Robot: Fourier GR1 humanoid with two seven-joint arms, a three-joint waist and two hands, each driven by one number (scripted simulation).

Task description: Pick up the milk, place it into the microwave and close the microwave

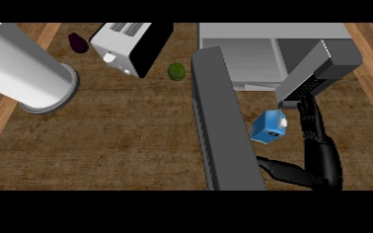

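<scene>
The milk, a small blue carton with a white top, sits tilted just right of the microwave's open door. That door is a long grey slab reaching toward me from the microwave at the back right, whose light interior shows. My right hand is beside the carton on its right. Its fingers run straight along the carton's right edge, and the thumb is spread out below it. I cannot tell whether the fingers touch the carton. The grey control panel stands at the microwave's right side. No left hand shows.
A large white cylinder lies across the left side. A white and black toaster-like appliance stands at the back. A green fruit lies beside it, and a dark purple vegetable at the far left. Bare wooden counter spreads left of the door.
</scene>
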